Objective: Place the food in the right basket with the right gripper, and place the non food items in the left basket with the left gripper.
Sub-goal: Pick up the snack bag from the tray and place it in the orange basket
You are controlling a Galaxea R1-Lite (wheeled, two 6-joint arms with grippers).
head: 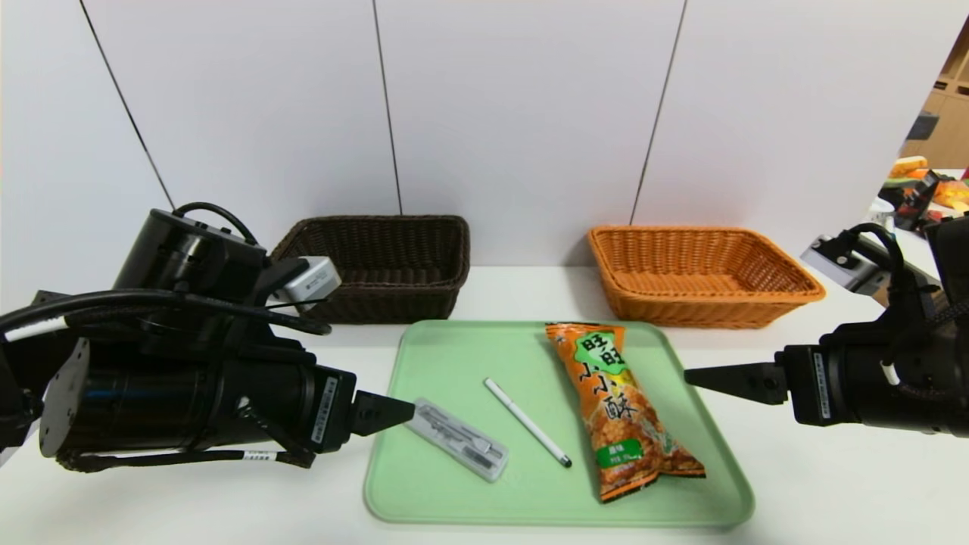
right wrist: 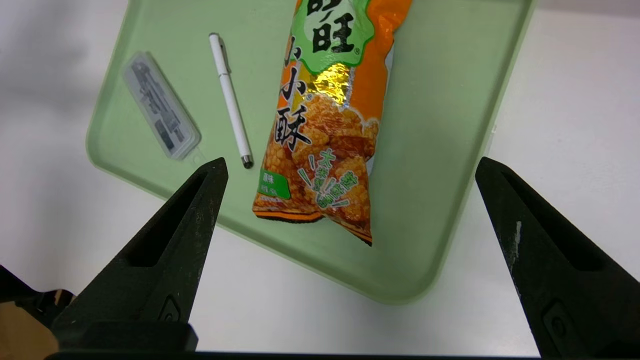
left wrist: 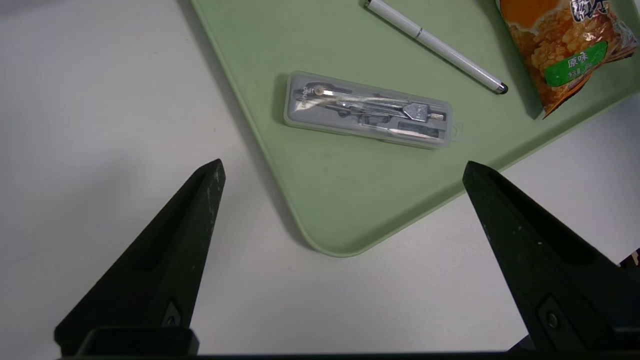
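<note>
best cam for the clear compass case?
Left wrist view: the clear case is close and unblocked, contents visible. In the head view the left gripper overlaps one end; the right wrist view shows it whole, farther off.

Orange snack bag point(head: 622, 411) flat on tray, baskets point(head: 386, 265) point(head: 700, 274) behind.

Two baskets point(head: 378, 265) (one snack bag point(head: 621, 409))

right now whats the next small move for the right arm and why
Probably lower the right gripper onto the snack bag. Its jaws stand open and empty above the green tray, the bag lies flat and untouched, and the orange-tan basket holds nothing yet.
</note>
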